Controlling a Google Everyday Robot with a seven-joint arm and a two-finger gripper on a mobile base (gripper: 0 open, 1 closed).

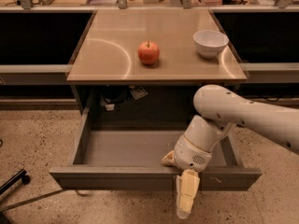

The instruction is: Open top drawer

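The top drawer [117, 178] is a wide grey metal drawer under the tan table, pulled far out, and its shallow grey tray looks mostly bare. My gripper [180, 183] is at the drawer's front panel, right of centre, at the end of the white arm [243, 113] that reaches in from the right. One tan finger [187, 197] hangs down in front of the panel. Another tan part [167, 159] sits just behind the panel, inside the tray. The gripper straddles the front panel without holding it.
A red apple [148, 52] and a white bowl [210, 42] stand on the tan tabletop [107, 55] above the drawer. Small dark and white items lie in the dark rear part of the drawer. A black wheeled leg [16, 180] is on the speckled floor at left.
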